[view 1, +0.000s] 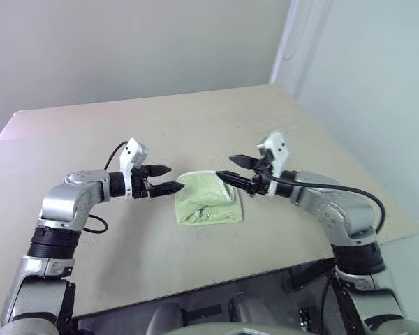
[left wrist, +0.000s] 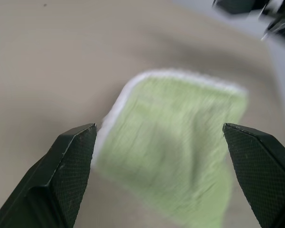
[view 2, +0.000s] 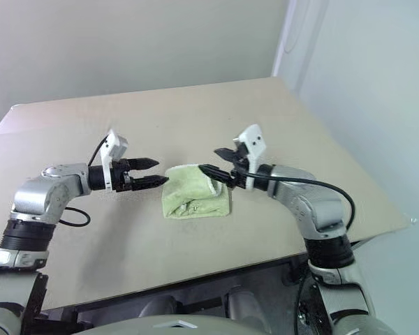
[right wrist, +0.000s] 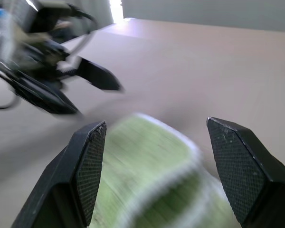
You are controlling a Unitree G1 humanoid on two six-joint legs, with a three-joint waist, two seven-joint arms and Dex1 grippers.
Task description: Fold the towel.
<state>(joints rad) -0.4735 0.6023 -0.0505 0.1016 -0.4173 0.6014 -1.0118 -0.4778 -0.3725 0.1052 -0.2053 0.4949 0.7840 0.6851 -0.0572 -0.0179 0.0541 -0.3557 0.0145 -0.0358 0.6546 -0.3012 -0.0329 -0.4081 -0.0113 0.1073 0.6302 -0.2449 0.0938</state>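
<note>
Since the towel (view 1: 208, 199) already lies as a small thick green packet near the middle of the desk (view 1: 195, 118), with a white stitched edge along its far and right sides, I judge that the folding is nearly finished and the step in hand is reaching in to grip the towel again. The left claw (view 1: 164, 179) hangs just beside the left edge of the packet with its two black fingers spread wide and nothing between them. The right claw (view 1: 232, 169) is at the far right corner, also wide and empty, its lower finger well above the cloth. If one more fold is wanted, the next move calls for both claws to pinch one edge together.
</note>
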